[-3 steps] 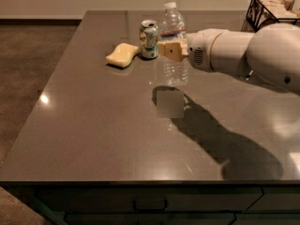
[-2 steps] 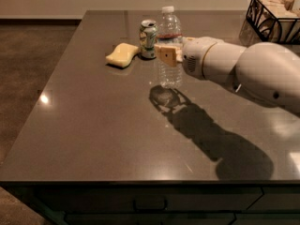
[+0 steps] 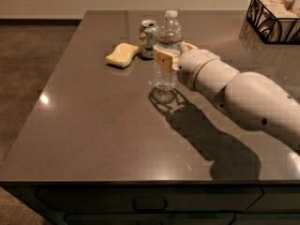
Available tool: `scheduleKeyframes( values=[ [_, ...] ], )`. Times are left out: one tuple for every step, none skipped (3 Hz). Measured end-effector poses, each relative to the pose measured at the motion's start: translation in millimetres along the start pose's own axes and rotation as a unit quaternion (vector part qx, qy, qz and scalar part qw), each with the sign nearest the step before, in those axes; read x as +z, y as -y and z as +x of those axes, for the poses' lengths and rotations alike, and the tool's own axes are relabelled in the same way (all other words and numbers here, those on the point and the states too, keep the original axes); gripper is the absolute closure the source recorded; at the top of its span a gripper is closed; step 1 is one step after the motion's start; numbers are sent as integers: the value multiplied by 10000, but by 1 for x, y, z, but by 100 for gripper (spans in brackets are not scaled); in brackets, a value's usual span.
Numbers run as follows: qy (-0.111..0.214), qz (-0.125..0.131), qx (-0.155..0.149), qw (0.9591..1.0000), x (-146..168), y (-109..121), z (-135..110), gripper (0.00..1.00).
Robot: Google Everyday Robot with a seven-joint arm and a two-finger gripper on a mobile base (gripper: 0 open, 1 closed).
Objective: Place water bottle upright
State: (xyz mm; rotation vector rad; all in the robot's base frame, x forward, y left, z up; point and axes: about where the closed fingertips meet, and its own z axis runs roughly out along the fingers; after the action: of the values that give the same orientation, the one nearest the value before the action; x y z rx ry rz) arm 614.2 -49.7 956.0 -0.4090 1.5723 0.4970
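Observation:
The water bottle [image 3: 167,34] is a clear ribbed bottle with a white cap and a thin red label band. It stands upright near the middle of the dark table [image 3: 93,135], its base at or just above the surface; I cannot tell whether it touches. My gripper [image 3: 171,54] reaches in from the right at the bottle's mid-height. Its tan fingers [image 3: 162,60] are shut around the bottle. The white arm [image 3: 243,100] runs off to the right.
A green-and-white soda can [image 3: 148,33] stands just behind and left of the bottle. A yellow sponge [image 3: 123,54] lies left of the can. A black wire basket [image 3: 274,18] sits at the back right corner. The table's front edge has drawers below.
The arm has carried the upright bottle slightly left and lower toward the table. The can and sponge have not moved.

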Motion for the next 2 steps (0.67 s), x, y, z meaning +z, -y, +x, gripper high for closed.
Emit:
scheduleKeyframes(
  values=[
    [292,211,-37,9993,0,-1,4,100],
    [404,349,-81,9985,1,0,9,100]
  ],
)
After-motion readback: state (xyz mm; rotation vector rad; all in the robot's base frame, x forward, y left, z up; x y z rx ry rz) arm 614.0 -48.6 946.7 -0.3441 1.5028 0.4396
